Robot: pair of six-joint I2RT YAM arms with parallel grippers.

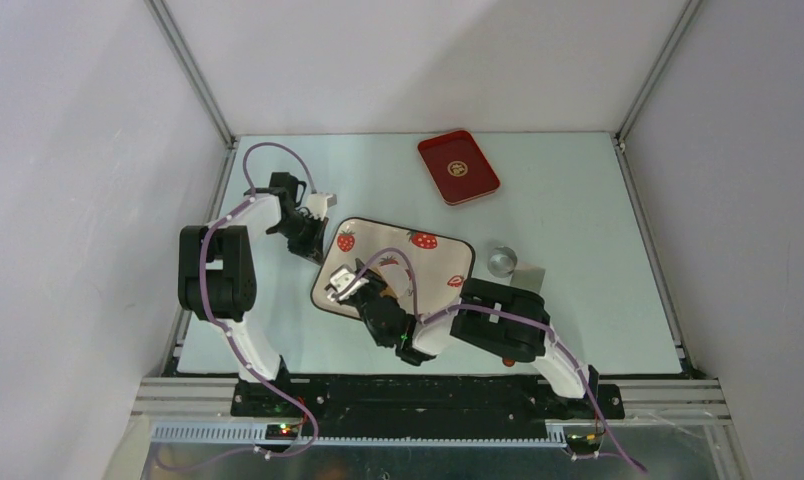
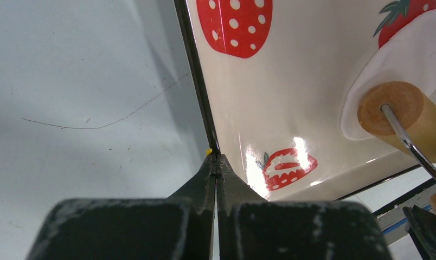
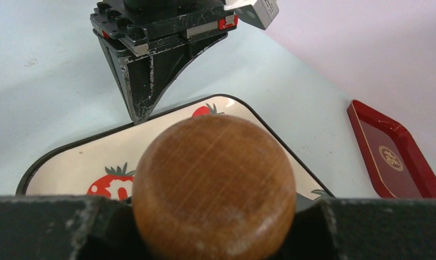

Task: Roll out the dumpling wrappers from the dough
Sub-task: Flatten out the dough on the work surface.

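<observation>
Left jaws pressing together, tips pushing down on edge of cream strawberry-print tray (image 2: 302,97), probably stopping it sliding. Right jaws clamping round brown wooden rolling pin (image 3: 213,189), pin resting on thin white dough wrapper (image 2: 414,62) just past them, for flattening.

Left gripper (image 2: 216,160) (pinched tight) points to 5 o'clock; right gripper (image 1: 352,284) points to 10 o'clock, squeezing a wooden roller (image 3: 214,184).

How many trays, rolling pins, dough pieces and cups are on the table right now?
trays: 2 (strawberry tray, red tray)
rolling pin: 1
flat dough piece: 1
cup: 1
total: 5
</observation>
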